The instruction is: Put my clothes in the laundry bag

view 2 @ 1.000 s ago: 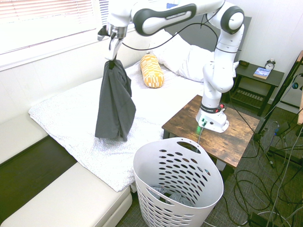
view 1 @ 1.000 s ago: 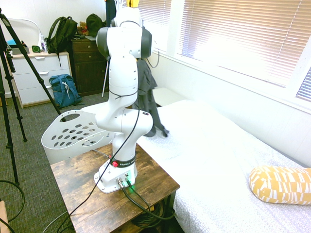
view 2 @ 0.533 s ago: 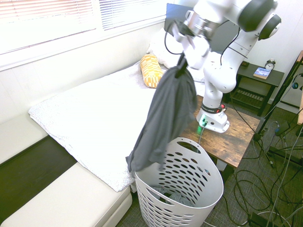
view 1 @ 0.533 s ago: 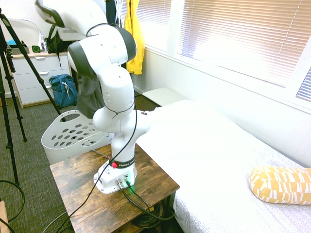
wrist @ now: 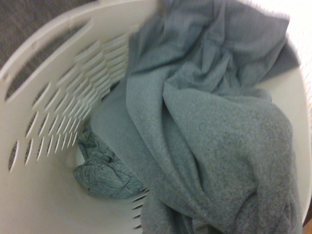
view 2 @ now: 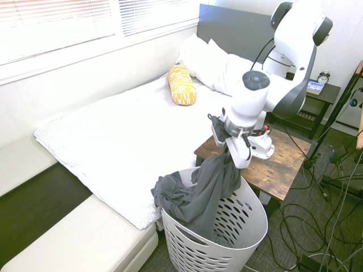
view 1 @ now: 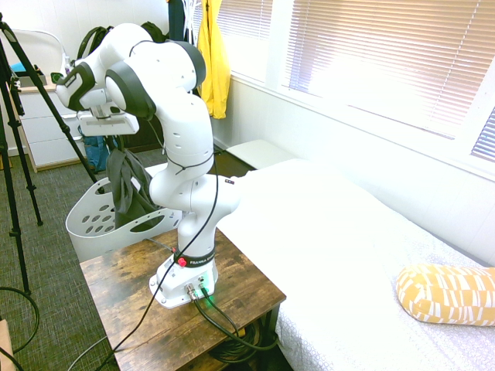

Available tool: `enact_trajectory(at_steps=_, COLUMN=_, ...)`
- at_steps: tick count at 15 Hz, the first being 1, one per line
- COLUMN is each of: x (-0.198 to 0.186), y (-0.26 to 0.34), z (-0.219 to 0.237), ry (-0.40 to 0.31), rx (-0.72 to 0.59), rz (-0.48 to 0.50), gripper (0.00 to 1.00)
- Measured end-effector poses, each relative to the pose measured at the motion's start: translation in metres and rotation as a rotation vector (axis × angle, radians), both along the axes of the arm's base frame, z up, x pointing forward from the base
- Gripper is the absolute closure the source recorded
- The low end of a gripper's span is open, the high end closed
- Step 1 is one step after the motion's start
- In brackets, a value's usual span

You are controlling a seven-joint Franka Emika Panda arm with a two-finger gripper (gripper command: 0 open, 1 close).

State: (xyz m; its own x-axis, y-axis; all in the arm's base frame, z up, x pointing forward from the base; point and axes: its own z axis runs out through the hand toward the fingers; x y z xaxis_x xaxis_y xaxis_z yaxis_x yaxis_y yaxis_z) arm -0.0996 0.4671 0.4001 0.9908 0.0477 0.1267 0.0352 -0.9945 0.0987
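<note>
Seen from left to right in the second exterior view, the bed (view 2: 113, 147) comes first, with no part of the job left on it that I can make out. Next, the dark grey garment (view 2: 207, 190) spills over the bed-side rim of the laundry basket (view 2: 258, 222), one bunched end outside the rim and the rest sagging across the opening. Down inside lies another crumpled cloth (wrist: 107, 178), so some laundry is already in. I'd call the job nearly finished: what is left is to get the overhanging end inside and let go. Right of that bunched end, the hand (view 2: 227, 153) points down just above the basket, its fingers closed on the garment's upper part, which hangs from them. Farther right, the arm (view 2: 249, 105) bends high over the wooden surface (view 2: 286, 153) and reaches back down toward the basket, wrist roughly upright.
</note>
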Motion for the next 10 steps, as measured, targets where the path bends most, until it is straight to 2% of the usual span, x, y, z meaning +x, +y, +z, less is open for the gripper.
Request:
enact_trajectory(at_steps=5, x=-0.017, y=-0.002, z=-0.013, ry=0.007, rx=-0.021, rz=0.023, gripper=0.0)
enact_trajectory(at_steps=10, x=-0.017, y=-0.003, z=-0.016, ry=0.002, rx=-0.026, rz=0.018, gripper=0.0)
